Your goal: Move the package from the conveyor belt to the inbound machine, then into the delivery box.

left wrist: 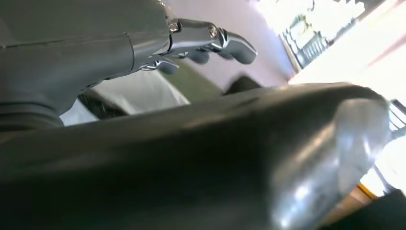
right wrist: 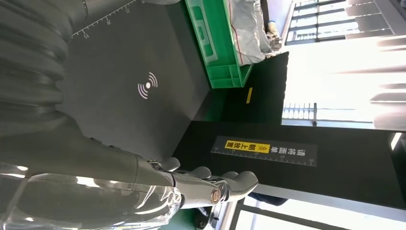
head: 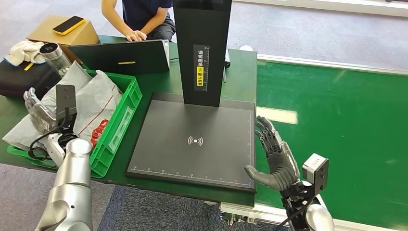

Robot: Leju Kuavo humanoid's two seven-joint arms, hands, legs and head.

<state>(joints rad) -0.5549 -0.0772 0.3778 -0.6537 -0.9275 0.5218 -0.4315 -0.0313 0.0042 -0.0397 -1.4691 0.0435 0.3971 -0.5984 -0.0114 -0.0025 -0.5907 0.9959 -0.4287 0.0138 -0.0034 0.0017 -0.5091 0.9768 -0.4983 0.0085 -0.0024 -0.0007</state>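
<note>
The grey-white package (head: 94,103) with red print lies in the green delivery box (head: 120,127) at the table's left, and appears again as package (right wrist: 246,28) in box (right wrist: 210,43). My left hand (head: 37,108) hovers at the package's far left end, its fingers (left wrist: 206,43) stretched out with nothing between them; pale package film (left wrist: 139,91) lies beyond. The inbound machine's black plate (head: 192,139) is bare under its column (head: 202,48). My right hand (head: 273,156) is open beside the plate's right edge, fingers (right wrist: 210,184) straight. The green conveyor belt (head: 337,120) runs on the right.
A person (head: 144,19) sits behind the table at a black laptop (head: 122,55). A cardboard box with a yellow phone (head: 67,26), a metal flask (head: 53,55) and a black bag (head: 19,77) crowd the far left corner.
</note>
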